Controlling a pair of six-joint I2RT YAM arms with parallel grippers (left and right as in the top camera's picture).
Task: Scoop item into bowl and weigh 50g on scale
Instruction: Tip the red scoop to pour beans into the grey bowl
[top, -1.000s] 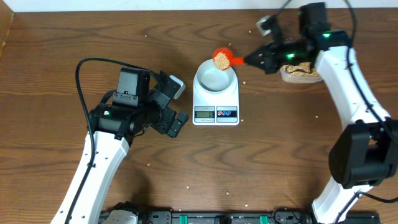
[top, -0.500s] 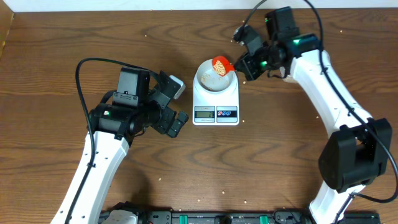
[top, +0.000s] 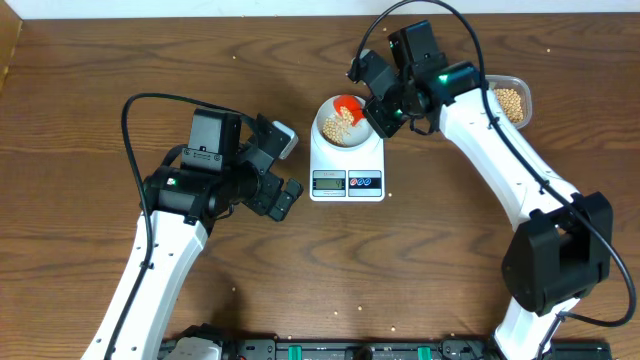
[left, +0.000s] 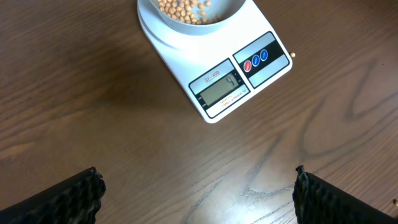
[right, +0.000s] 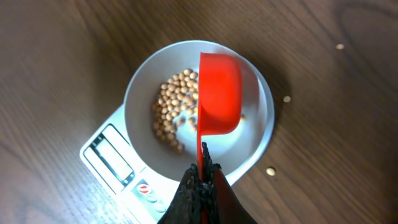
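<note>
Beans (right: 171, 109): small heap lay in bowl (right: 138, 87), too many to count. One bowl sat on one scale (left: 224, 74), toward table's far edge, mid-width. Right gripper (right: 202, 180): fingers pressed together, pinching handle of one red scoop (right: 219, 93), which was tipped sideways over bowl. Left gripper (top: 284, 166): spread wide, held nothing, hung above table left of scale. One clear tub (top: 526, 100) with more beans stood right of scale. Three loose beans lay near scale.
</note>
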